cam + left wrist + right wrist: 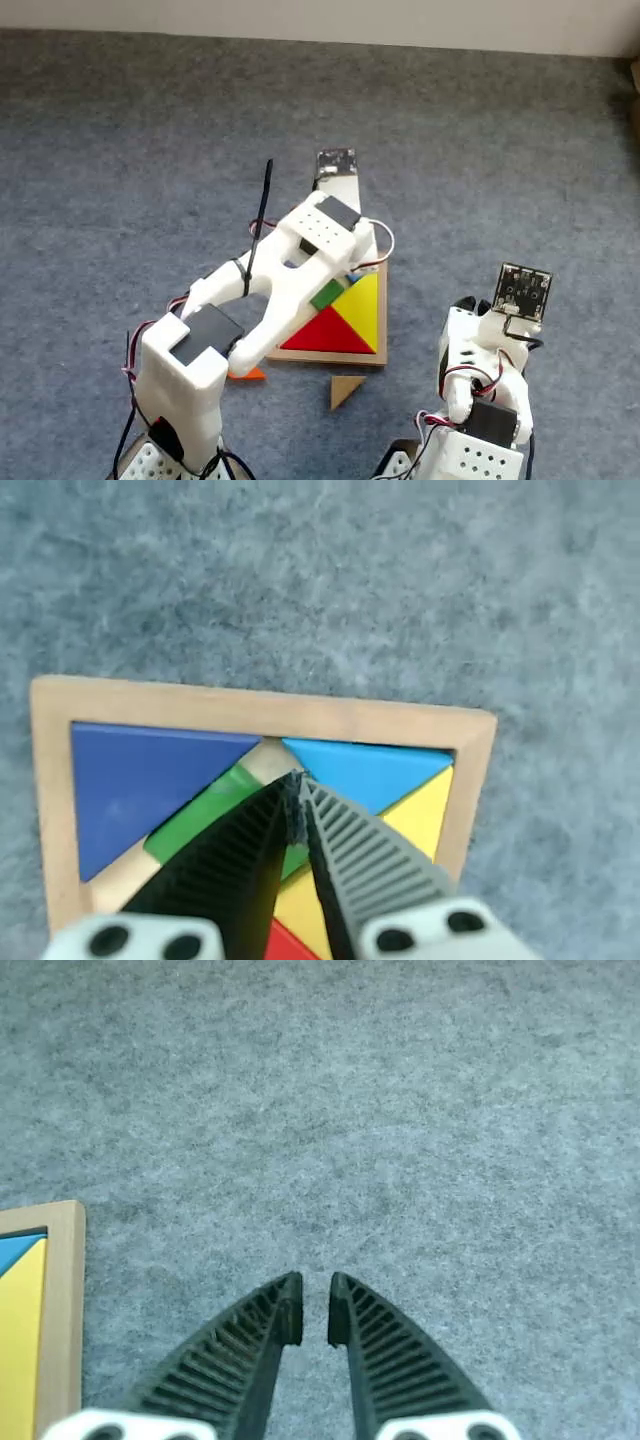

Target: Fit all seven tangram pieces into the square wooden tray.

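The left pincer (297,785) is pressed together over the square wooden tray (270,708), its tips beside the green tangram piece (205,810). The right pincer (311,1310) hangs narrowly spread over the grey worktop (400,1110). Two pieces lie outside the tray: a plain wooden triangle (345,390) and an orange piece (247,374).

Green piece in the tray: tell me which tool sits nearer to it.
Left. The left tool is right over the green piece inside the wooden tray; the right tool is outside the tray, over bare carpet.
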Available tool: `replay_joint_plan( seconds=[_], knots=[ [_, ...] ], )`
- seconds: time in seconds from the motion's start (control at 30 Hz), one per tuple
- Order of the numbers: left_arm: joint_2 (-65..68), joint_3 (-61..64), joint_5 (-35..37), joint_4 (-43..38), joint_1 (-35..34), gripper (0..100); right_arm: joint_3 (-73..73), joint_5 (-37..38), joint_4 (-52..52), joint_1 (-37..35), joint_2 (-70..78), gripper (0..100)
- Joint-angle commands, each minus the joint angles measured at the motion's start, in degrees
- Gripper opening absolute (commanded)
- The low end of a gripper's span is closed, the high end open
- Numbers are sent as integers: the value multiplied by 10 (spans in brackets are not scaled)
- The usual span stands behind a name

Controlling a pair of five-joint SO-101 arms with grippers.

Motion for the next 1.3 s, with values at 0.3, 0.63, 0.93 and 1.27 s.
replay_joint_plan(
  seconds=[0.3, 0.63, 0.93, 1.27],
  knots=[
    [-269, -59, -45, 237, -70, 5, 59, -3, -3, 3, -4, 54],
    [-400, 129, -116, 283, -175, 8, 59, -3, -2, -6, -3, 54],
    [-419, 275, -118, 283, -258, 8, 59, -3, -2, -9, -3, 54],
    [-418, 362, -116, 234, -309, 218, 59, -3, -2, -9, -3, 54]
  ],
)
